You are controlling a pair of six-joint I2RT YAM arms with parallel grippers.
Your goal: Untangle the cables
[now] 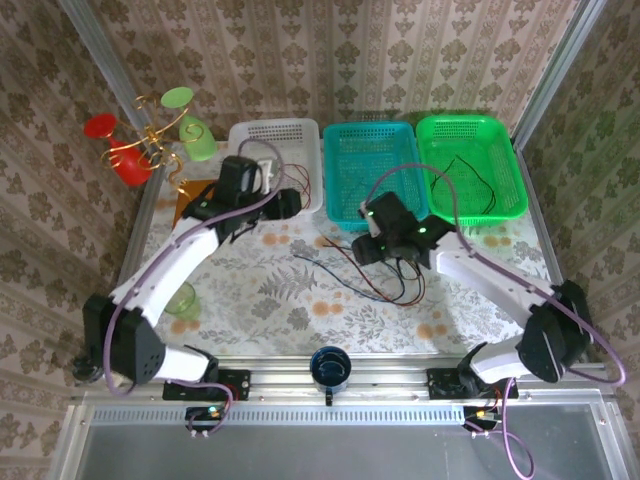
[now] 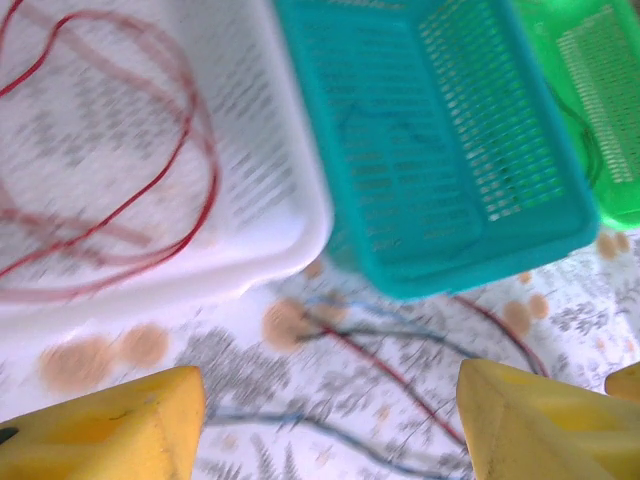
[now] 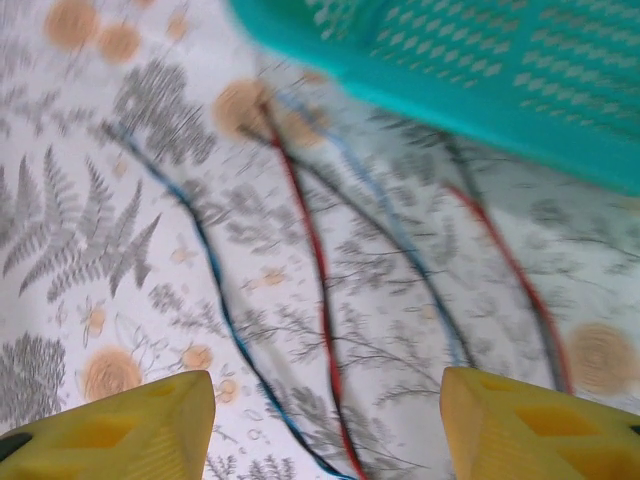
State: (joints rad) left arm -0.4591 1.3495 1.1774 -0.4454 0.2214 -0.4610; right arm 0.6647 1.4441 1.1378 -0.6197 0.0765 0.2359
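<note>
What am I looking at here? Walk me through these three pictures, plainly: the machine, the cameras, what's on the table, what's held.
Two white robot arms are bolted at the near edge of a table with a floral cloth. The overhead picture looks down from behind them. The other two come from cameras on the wrists, so the yellow shapes at the bottom are each arm's own fingers.

The left gripper hovers near the white basket, which holds a red cable. The right gripper hangs over the loose cables, red, black and blue, lying tangled on the cloth in front of the teal basket. The green basket holds a black cable.

Both grippers' jaws stand apart with nothing between them, so nothing is held.
</note>
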